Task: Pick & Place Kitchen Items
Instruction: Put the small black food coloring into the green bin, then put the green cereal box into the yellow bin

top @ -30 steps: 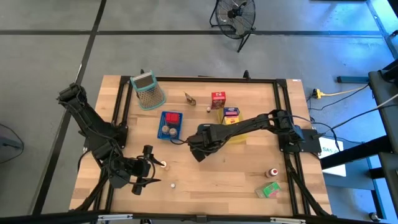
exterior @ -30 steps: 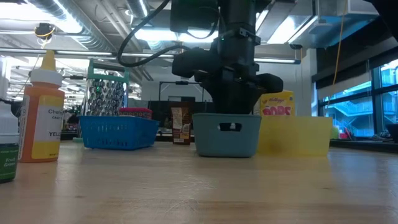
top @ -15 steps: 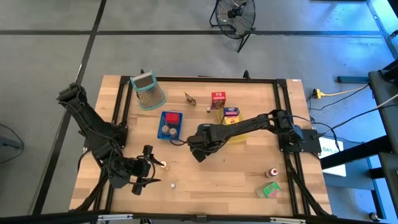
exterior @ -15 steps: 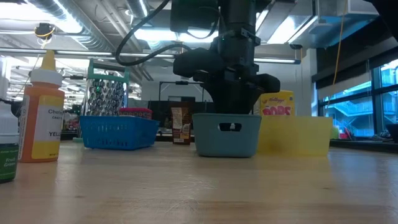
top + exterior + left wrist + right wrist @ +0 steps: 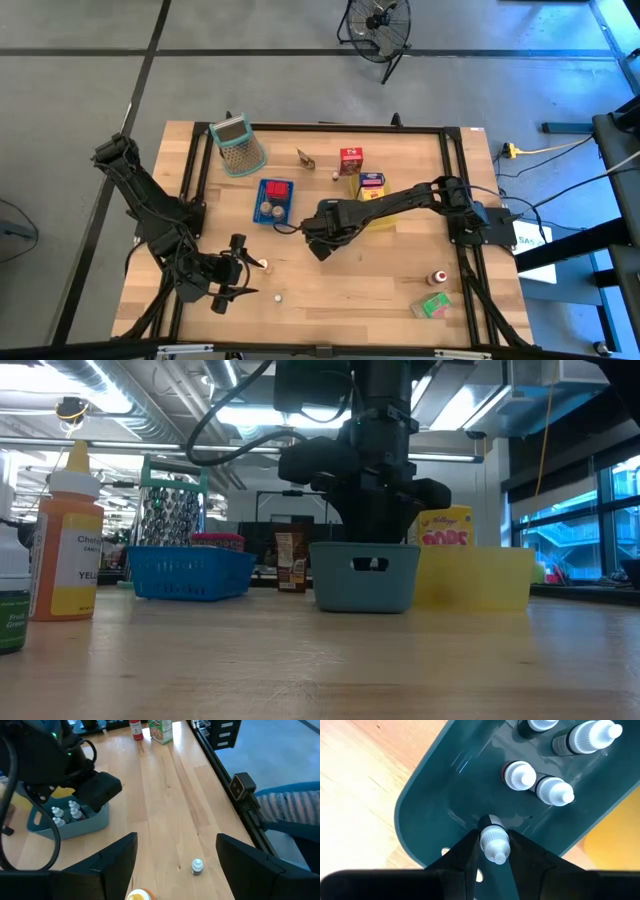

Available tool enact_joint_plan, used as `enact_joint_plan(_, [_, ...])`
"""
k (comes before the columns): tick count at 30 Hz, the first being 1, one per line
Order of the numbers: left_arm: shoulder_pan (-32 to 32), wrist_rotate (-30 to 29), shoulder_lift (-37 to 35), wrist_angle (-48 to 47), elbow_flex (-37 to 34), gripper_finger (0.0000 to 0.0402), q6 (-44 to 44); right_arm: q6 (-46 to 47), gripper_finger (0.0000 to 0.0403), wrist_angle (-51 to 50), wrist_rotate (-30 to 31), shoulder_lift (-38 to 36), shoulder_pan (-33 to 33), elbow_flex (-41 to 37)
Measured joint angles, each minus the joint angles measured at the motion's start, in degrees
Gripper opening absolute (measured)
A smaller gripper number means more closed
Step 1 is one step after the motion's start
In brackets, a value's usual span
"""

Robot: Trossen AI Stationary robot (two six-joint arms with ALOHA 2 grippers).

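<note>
Only the right wrist view shows the grip: the right pincer (image 5: 494, 851) is closed on a small white-capped bottle (image 5: 494, 841), one finger at each side of its cap, just above the floor of the grey-blue tray (image 5: 427, 795). The bottle's long axis runs along the fingers, cap toward the camera and dark body toward the tray floor. Four more white-capped bottles (image 5: 520, 775) stand farther along the same tray. From above, none of this can be seen, since the right arm (image 5: 400, 203) reaches in from the right edge toward the bench's middle and its wrist covers the tray. At bench height the tray (image 5: 364, 577) shows as a box with the arm dropping into it, a yellow tray (image 5: 475, 580) touching its far side and a blue tray (image 5: 190, 573) apart from it. Lower left, the left pincer (image 5: 175, 857) hangs over the bench (image 5: 340, 290) with its fingers well apart, holding nothing; a loose white-capped bottle (image 5: 197, 866) stands beyond their tips on the wood. Near the right corner sit a red-capped bottle (image 5: 438, 277) and a green carton (image 5: 432, 306).
</note>
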Motion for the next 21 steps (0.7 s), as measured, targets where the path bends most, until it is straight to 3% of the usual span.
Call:
enact_joint_plan(5, [-0.02, 0.64, 0.00, 0.01, 0.00, 0.0267, -0.02, -0.17, 0.0115, 0.00, 0.00, 0.00, 0.00, 0.00])
enact_joint_plan(14, [0.00, 1.21, 0.00, -0.01, 0.00, 0.0267, 0.07, 0.75, 0.0182, 0.02, 0.28, 0.00, 0.00, 0.00])
enact_joint_plan(21, [0.00, 1.84, 0.02, -0.01, 0.00, 0.0266, 1.14, 0.73, 0.0192, 0.11, 3.43, 0.00, -0.02, 0.02])
